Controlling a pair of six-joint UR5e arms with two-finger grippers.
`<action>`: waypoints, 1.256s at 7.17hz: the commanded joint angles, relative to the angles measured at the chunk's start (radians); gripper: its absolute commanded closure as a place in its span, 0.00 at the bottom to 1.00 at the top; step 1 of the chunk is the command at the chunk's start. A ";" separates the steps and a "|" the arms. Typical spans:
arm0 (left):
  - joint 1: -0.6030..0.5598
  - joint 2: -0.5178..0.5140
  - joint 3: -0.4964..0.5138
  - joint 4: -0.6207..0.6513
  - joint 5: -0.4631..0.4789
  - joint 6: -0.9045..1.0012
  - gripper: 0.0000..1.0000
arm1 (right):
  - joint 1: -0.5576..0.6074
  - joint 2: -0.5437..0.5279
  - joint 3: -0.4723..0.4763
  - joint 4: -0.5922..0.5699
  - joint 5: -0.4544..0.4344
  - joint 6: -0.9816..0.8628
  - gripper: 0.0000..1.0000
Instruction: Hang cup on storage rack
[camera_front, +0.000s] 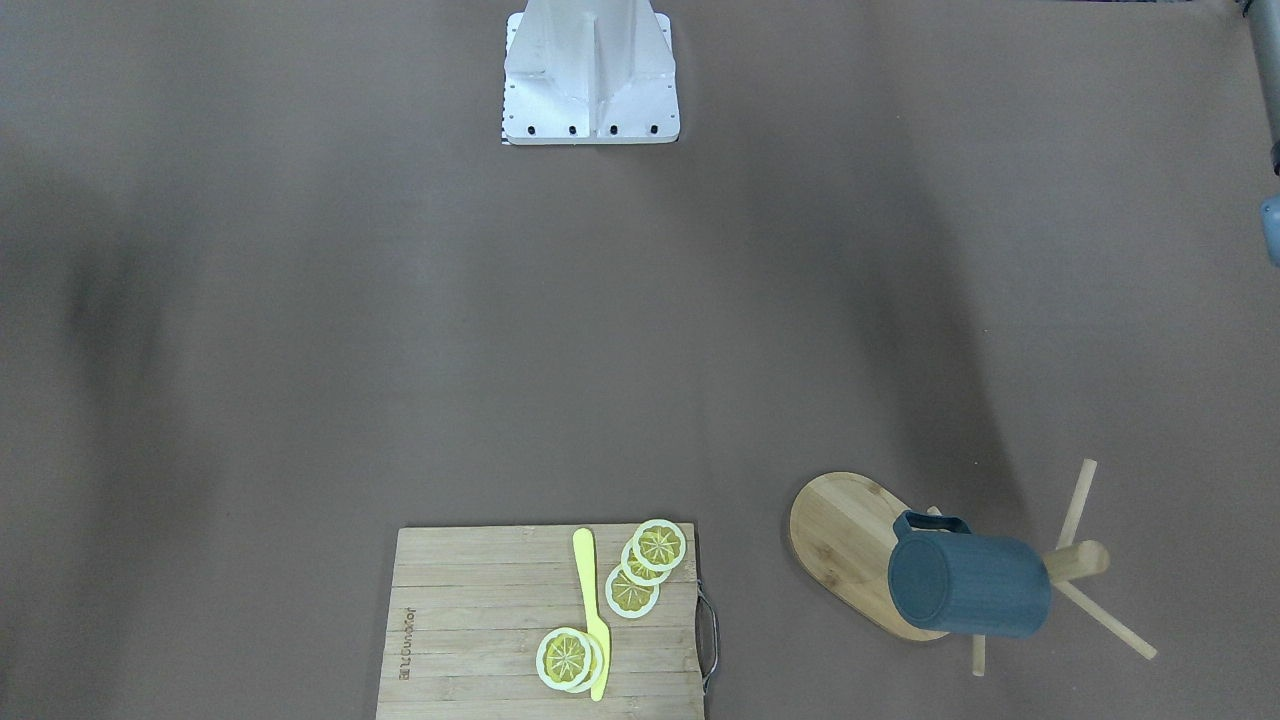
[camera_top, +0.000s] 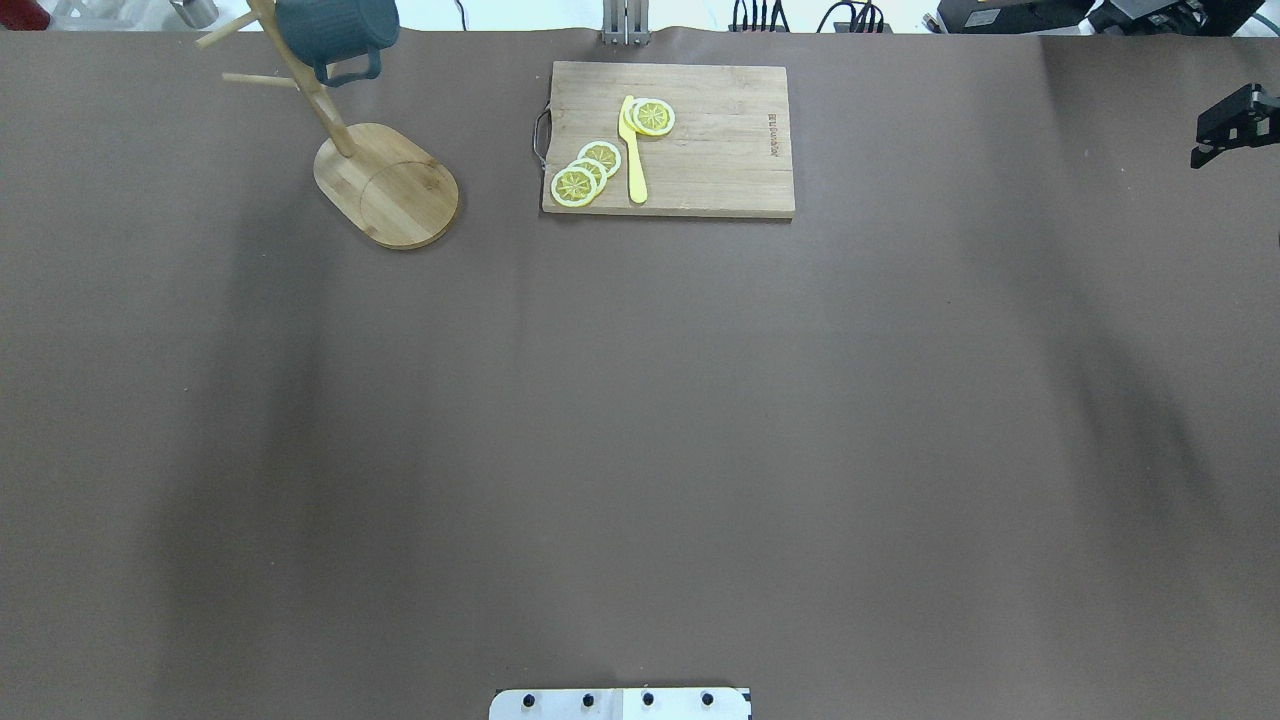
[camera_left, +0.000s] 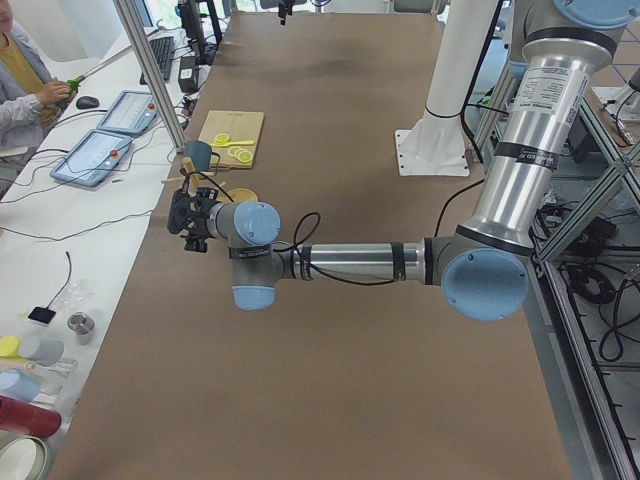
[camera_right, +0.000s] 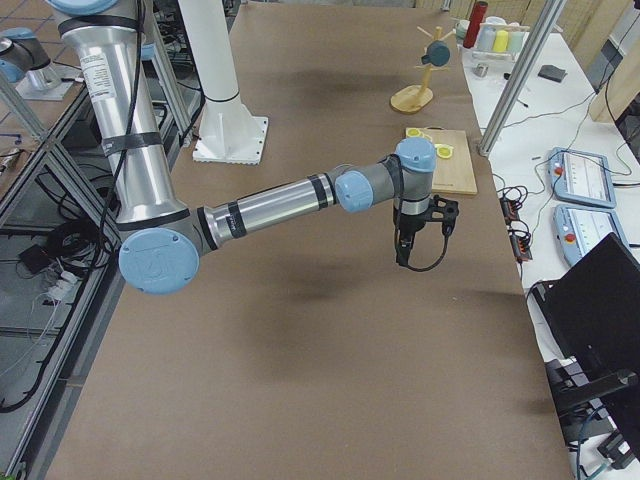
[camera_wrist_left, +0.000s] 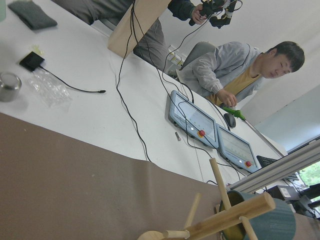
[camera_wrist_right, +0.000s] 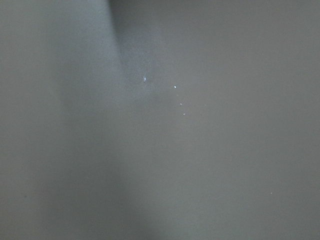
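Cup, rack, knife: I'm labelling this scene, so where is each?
cup (camera_front: 990, 585), front-facing view, ribbed side.
rack (camera_front: 840, 530), front-facing view, bare part of base.
knife (camera_front: 590, 590), front-facing view, mid-length.

The storage rack (camera_wrist_left: 235, 215) is seen at the far edge of the brown table (camera_wrist_left: 75, 190), its thick post tilted in the picture. The cup (camera_wrist_left: 275, 225) is seen just beside the post (its yellowish inside partly shown). On the white desk (camera_wrist_left: 100, 115) beyond, two control pendants (camera_wrist_left: 192, 119), a black cable (camera_wrist_left: 75, 86) and a metal cup (camera_wrist_left: 9, 86) are laid; a person (camera_wrist_left: 245, 70) is seated at its far edge.
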 joint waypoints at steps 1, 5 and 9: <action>-0.014 0.055 -0.057 0.207 0.075 0.365 0.09 | 0.003 -0.009 0.017 0.000 -0.031 -0.002 0.00; -0.015 0.049 -0.117 0.610 -0.034 0.536 0.09 | 0.046 -0.042 0.014 0.000 -0.033 -0.110 0.00; -0.026 0.054 -0.183 0.962 -0.239 0.584 0.09 | 0.060 -0.084 0.003 -0.004 -0.030 -0.209 0.00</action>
